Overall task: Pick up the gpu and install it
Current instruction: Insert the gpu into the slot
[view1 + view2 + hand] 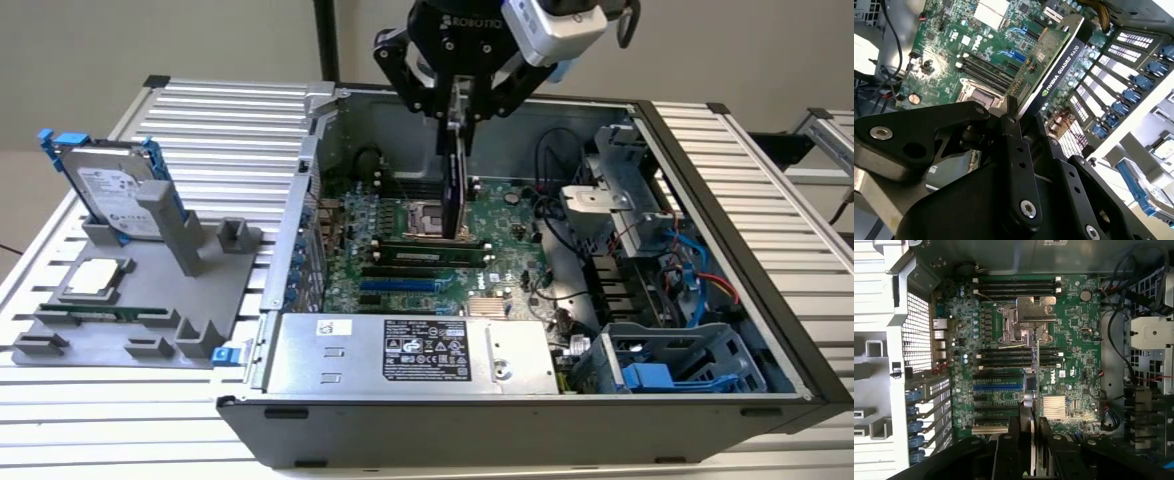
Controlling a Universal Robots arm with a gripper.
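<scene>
Ribbed metal benchtop (200,120) holds an open black computer case (467,435); over its green motherboard (387,215) the black gripper (461,115) clamps the flat green-and-black gpu (458,180) edge-down, unseated. Mid-carry, I'd say; seating demands slot alignment.

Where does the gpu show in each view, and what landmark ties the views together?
Exterior view: gpu hangs edge-on from the tool, over the motherboard.
Second wrist view: gpu slants out beyond the tool.
First wrist view: gpu edge-on, in the tool's grip.
Shared landmark: the silver CPU socket.
</scene>
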